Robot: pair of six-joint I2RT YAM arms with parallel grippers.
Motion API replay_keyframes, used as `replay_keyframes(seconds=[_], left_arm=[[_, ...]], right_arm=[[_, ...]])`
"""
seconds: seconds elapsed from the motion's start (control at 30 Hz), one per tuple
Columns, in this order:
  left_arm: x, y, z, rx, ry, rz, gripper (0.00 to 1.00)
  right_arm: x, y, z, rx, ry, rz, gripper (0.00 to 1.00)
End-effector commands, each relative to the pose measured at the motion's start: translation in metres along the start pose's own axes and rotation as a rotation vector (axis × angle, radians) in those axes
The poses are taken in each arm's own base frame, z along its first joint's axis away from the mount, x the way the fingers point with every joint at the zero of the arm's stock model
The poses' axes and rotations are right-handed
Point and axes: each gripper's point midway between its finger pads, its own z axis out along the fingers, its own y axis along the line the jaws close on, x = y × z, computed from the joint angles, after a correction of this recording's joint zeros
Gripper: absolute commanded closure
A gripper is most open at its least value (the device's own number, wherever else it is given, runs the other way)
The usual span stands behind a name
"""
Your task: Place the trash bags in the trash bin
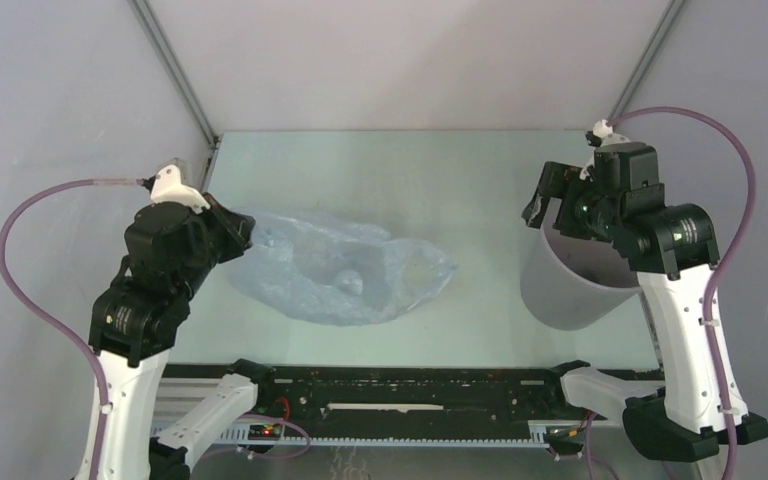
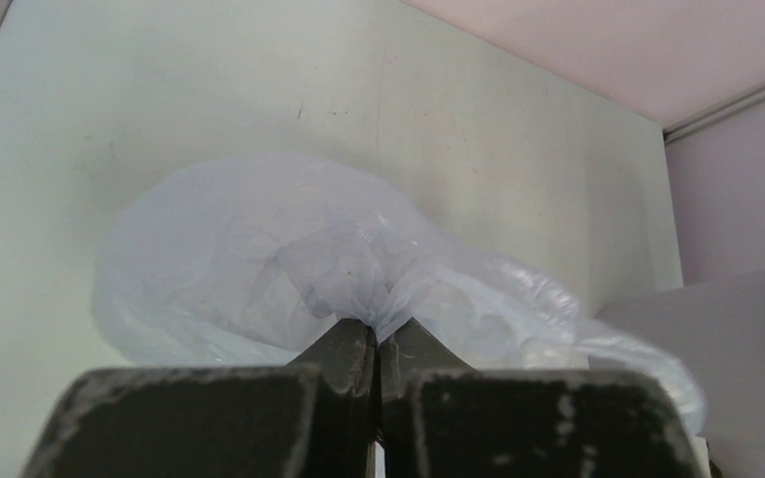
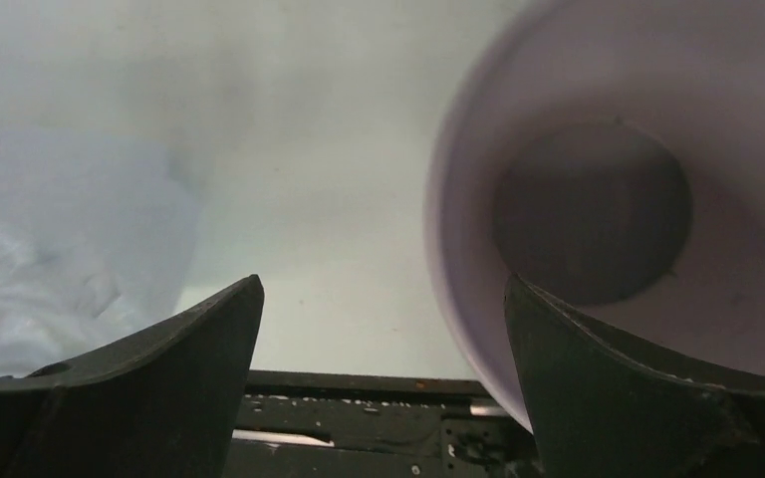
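Observation:
The pale blue trash bag hangs crumpled from my left gripper over the table's left and middle. My left gripper is shut on a bunched bit of film at its left end. The left wrist view shows the film pinched between my closed fingertips. The grey trash bin stands at the right. My right gripper is open and empty over the bin's left rim. In the right wrist view the bin's wall runs between my spread jaws, with its dark inside beyond. The bag shows at the left there.
A black rail with the arm bases runs along the table's near edge. Grey enclosure walls and metal struts close in the back and sides. The bin's side also shows at the right of the left wrist view.

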Motion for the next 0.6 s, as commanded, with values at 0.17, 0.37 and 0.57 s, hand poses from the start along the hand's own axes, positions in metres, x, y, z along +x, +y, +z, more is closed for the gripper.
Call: replay_keyframes(seconds=[0.17,0.37,0.57], left_arm=[[-0.005,0.007,-0.001,-0.042,-0.029,-0.03,1.0],[-0.01,0.008,-0.009,-0.043,-0.048,-0.038,1.0],[-0.015,0.011,-0.019,-0.053,-0.07,-0.043,1.0]], right_arm=[[0.041,-0.033,0.041,0.164,0.125,0.044,0.06],[0.047,-0.026,0.079,0.153,0.165,-0.016,0.24],[0.049,-0.01,0.108,0.164,0.166,-0.138,0.59]])
